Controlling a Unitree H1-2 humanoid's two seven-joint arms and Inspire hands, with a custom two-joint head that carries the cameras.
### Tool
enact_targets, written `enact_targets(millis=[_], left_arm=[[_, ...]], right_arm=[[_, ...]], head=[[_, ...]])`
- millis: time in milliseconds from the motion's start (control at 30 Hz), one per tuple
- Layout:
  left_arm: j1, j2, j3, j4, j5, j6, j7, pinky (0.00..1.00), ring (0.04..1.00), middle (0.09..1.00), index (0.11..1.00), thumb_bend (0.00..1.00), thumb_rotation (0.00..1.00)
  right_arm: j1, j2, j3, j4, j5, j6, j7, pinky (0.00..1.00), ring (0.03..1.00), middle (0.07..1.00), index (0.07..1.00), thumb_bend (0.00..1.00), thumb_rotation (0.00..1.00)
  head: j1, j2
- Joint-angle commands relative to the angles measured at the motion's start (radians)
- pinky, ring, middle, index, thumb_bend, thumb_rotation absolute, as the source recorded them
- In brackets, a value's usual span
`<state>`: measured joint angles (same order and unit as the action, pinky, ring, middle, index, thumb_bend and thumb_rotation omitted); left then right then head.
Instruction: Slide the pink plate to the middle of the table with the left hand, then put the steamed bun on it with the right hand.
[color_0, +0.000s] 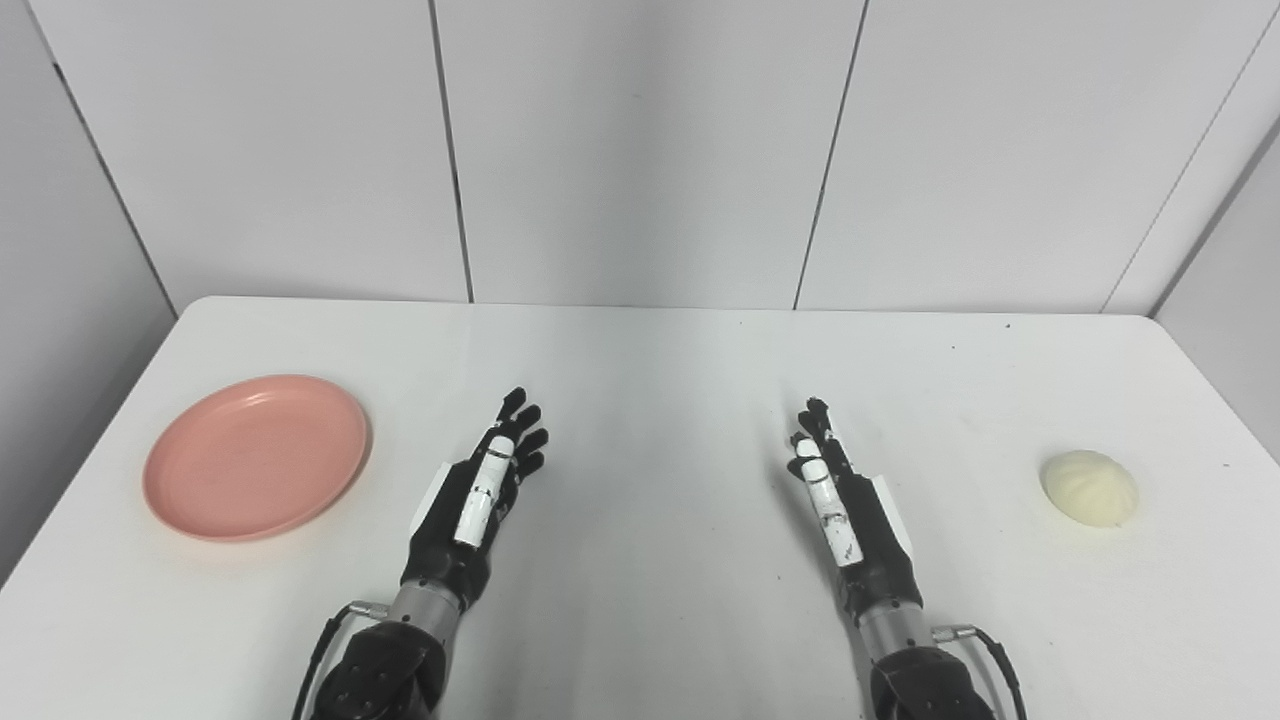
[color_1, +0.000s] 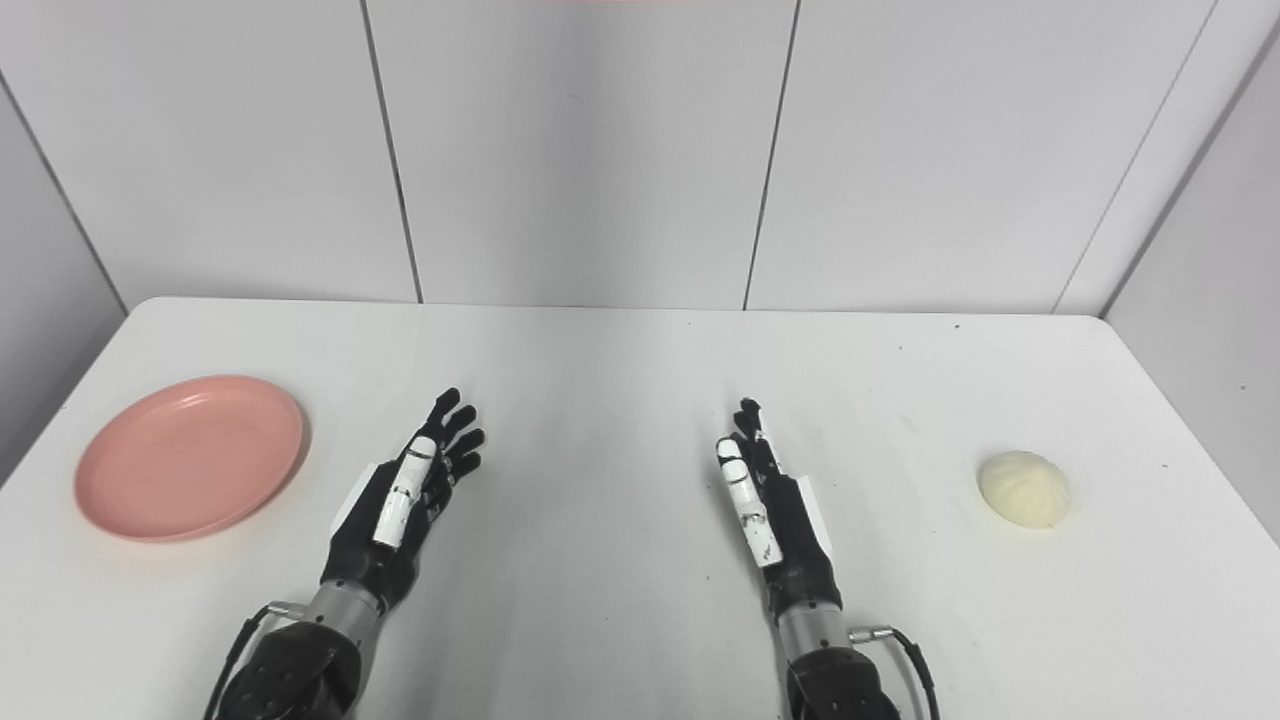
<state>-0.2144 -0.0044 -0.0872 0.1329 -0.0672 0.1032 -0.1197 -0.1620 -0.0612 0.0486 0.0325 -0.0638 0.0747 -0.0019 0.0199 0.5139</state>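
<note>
On the white rectangular bench (color_0: 640, 360), the round pink plastic plate (color_0: 257, 457) lies at nine o'clock near the left edge, empty. The pale cream pleated steamed bun (color_0: 1089, 487) sits at three o'clock near the right edge, well apart from the plate. The left robot hand (color_0: 487, 487) and the right robot hand (color_0: 836, 495) hover toward six o'clock, either side of the middle, each stretched flat with fingers apart, holding nothing and touching neither item.
</note>
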Motion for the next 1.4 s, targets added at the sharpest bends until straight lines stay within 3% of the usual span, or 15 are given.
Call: enact_targets(millis=[0,1167,1367], left_arm=[[0.047,0.007,-0.013,0.06,0.004,0.08,-0.017,0.96,0.949,0.976,0.976,0.41,1.0],[0.048,0.007,-0.015,0.061,0.002,0.077,-0.017,0.95,0.946,0.973,0.972,0.41,1.0],[0.044,0.0,-0.021,0.08,0.008,0.06,-0.014,0.95,0.945,0.971,0.971,0.43,1.0]], right_arm=[[0.022,0.007,0.013,0.025,-0.005,0.052,0.016,0.92,0.953,0.976,1.0,0.23,1.0],[0.025,0.009,0.01,0.018,0.002,0.064,0.019,0.92,0.952,0.978,1.0,0.24,1.0],[0.026,-0.005,0.004,0.026,0.011,0.05,0.027,0.92,0.952,0.976,0.999,0.25,1.0]], head=[[0.0,0.0],[0.002,-0.001],[0.055,-0.003]])
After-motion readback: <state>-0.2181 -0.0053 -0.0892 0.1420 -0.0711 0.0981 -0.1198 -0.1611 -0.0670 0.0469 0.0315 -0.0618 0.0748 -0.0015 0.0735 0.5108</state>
